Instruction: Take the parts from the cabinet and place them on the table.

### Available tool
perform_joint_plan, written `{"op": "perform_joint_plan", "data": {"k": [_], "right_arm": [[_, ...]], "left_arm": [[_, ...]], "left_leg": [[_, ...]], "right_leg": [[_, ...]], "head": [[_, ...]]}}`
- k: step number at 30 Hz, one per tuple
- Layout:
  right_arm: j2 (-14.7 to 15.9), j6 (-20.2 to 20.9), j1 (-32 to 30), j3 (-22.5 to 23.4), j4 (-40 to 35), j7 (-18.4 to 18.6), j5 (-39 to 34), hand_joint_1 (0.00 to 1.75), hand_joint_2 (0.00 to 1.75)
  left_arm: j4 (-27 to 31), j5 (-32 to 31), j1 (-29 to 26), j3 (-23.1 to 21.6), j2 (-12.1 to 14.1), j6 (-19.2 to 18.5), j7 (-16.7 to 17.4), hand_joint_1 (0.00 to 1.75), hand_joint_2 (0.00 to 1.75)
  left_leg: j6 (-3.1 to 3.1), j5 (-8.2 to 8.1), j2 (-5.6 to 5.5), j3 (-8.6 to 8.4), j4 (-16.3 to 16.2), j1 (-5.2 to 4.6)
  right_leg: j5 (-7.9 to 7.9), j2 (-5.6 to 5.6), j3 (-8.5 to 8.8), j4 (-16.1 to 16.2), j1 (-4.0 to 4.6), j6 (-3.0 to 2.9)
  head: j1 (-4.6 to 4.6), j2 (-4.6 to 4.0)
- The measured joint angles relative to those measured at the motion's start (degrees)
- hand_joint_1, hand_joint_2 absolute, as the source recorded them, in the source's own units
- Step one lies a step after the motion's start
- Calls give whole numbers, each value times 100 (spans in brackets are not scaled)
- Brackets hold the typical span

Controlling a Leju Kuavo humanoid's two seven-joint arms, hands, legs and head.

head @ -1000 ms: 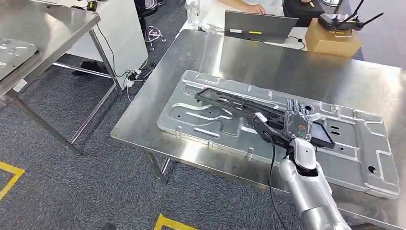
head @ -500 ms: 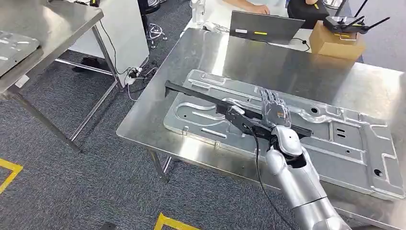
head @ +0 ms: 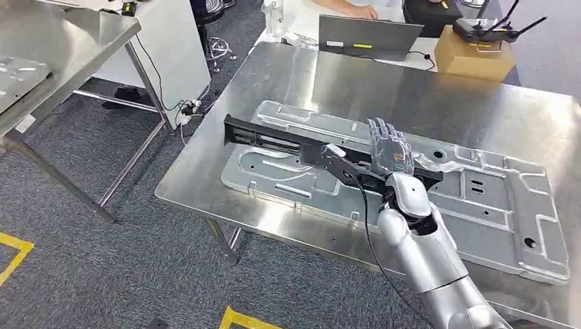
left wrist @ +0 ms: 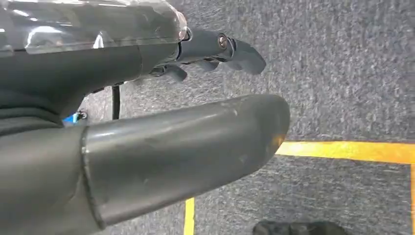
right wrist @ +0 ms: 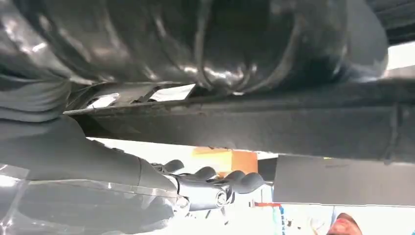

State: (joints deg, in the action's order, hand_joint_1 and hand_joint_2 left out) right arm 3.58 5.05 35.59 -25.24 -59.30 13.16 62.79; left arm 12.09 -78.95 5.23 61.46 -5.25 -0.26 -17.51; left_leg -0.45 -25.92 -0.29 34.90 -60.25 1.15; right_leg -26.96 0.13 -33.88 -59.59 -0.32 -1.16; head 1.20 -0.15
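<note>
Right hand point(head: 389, 152): raised over the steel table point(head: 438, 103), fingers open beside a long black part point(head: 288, 144), which it holds roughly level above the table; the part's far end reaches past the left edge of the plate below, its near end juts out just right of the hand. In the right wrist view the same part point(right wrist: 274, 122) crosses the frame as a dark bar lying against the hand point(right wrist: 205, 188), whose fingers stretch out beside it. Plate point(head: 493, 205): large pressed sheet-metal panel, silver, lying flat on the table under the black part, not touching it as far as can be told. Left hand point(left wrist: 205, 49): hanging over grey carpet point(left wrist: 342, 73) with a yellow floor line point(left wrist: 352, 151); fingers loosely curled, apart from the thumb, nothing in them. Laptop point(head: 366, 35): grey, at the far edge of the table, with a person's hand point(head: 360, 10) behind it. Cardboard box point(head: 473, 60): at the far right corner, with a black antennaed device point(head: 490, 29) on top. Second steel table point(head: 55, 41): at left, well apart, carrying another silver panel point(head: 17, 75). Cables and a power strip point(head: 188, 106): on the carpet between the two tables.
</note>
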Motion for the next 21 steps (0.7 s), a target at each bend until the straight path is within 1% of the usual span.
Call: {"op": "perform_joint_plan", "data": {"k": [1,2,4,5,6,7,8,9,10,11,12,13,14,15,16,17,18,19,20,21], "right_arm": [[7,-7,18,0,13,22,-2,0,0],[7,-4,20,0,30,33,-4,0,0],[13,-4,19,0,66,39,-7,0,0],[20,-4,28,0,68,42,-7,0,0],[31,-7,37,0,68,41,-11,0,0],[37,-9,57,-2,70,41,-20,0,0],[44,-11,63,0,76,41,-20,0,0],[48,-11,59,-2,90,41,-20,0,0],[48,-13,46,-4,107,41,-20,0,0],[52,-17,44,-4,122,52,-17,0,0],[55,-24,46,-4,135,68,-15,0,0],[57,-39,48,-4,142,74,-11,0,0],[72,-59,54,-4,144,90,-7,0,0],[85,-81,63,-4,146,92,-6,0,0],[87,-103,66,-4,155,92,-4,0,0],[87,-114,64,-4,155,92,-4,0,0],[87,-114,54,-7,175,92,-2,0,0],[87,-114,54,-4,195,101,-2,0,0],[101,-116,62,-4,210,103,0,0,0],[103,-122,63,-4,220,127,13,0,0]], "left_arm": [[0,0,4,0,0,0,-2,0,0],[0,0,9,0,-2,0,-2,0,0],[0,0,-12,2,-2,0,0,0,0],[0,0,-12,2,-4,0,0,0,0],[0,0,-6,2,-4,0,-2,0,0],[0,0,4,2,-4,0,-2,0,0],[0,0,7,2,-4,0,-2,0,0],[0,0,6,4,-4,0,-2,0,0],[0,0,6,6,-4,0,-2,0,0],[0,0,4,9,-4,0,-2,0,0],[0,0,1,9,-4,0,-2,0,0],[0,0,0,9,-4,0,0,0,0],[0,0,2,9,-4,0,-2,0,0],[0,-2,3,9,-7,0,-2,0,0],[0,-2,6,9,-7,0,0,0,0],[0,-7,10,9,-7,4,11,0,0],[0,-7,9,9,-7,7,15,0,0],[0,-9,10,9,-7,9,15,0,0],[0,-11,11,9,-9,9,15,0,0],[0,-15,7,9,-9,11,15,0,0]], "left_leg": [[8,-34,-4,-41,84,-35],[37,-22,-10,-8,48,-37],[63,-14,-10,1,55,-44],[111,17,1,-18,117,3],[153,36,1,-33,135,10],[193,35,8,-31,141,11],[203,31,12,-30,141,10],[209,28,15,-32,141,9],[211,26,15,-30,140,9],[211,25,12,-34,140,9],[208,22,7,-41,139,10],[204,18,1,-54,139,11],[189,8,-7,-73,139,12],[169,-5,-10,-88,138,12],[135,-8,-8,-66,138,-25],[107,-7,-8,-57,130,-18],[65,1,-6,-63,146,-10],[36,10,-6,-72,161,-5],[-7,8,-6,-83,176,-10],[-29,-61,3,-62,115,20]], "right_leg": [[-10,10,-47,-50,44,25],[10,14,-63,-35,40,58],[25,13,-52,-7,42,95],[-5,21,-57,-27,44,132],[-84,16,-80,-116,19,163],[-252,11,-196,-358,14,192],[-467,12,-377,-761,1,222],[-673,10,-607,-1233,-12,247],[-796,9,-824,-1653,-28,269],[-752,9,-892,-1756,-45,278],[-584,4,-835,-1600,-57,280],[-333,0,-663,-1224,-61,272],[-26,-6,-384,-639,-63,251],[151,-14,-163,-135,-58,219],[59,-12,-96,-54,-13,195],[78,1,-115,-4,-5,176],[76,9,-122,-8,10,165],[71,12,-124,-12,22,136],[95,14,-109,30,1,95],[128,-3,-64,92,-39,47]], "head": [[-2,0],[2,0],[4,0],[2,0],[4,0],[2,0],[4,0],[4,0],[4,0],[4,0],[4,0],[4,0],[4,0],[4,0],[4,0],[0,0],[2,0],[0,0],[2,0],[2,0]]}}
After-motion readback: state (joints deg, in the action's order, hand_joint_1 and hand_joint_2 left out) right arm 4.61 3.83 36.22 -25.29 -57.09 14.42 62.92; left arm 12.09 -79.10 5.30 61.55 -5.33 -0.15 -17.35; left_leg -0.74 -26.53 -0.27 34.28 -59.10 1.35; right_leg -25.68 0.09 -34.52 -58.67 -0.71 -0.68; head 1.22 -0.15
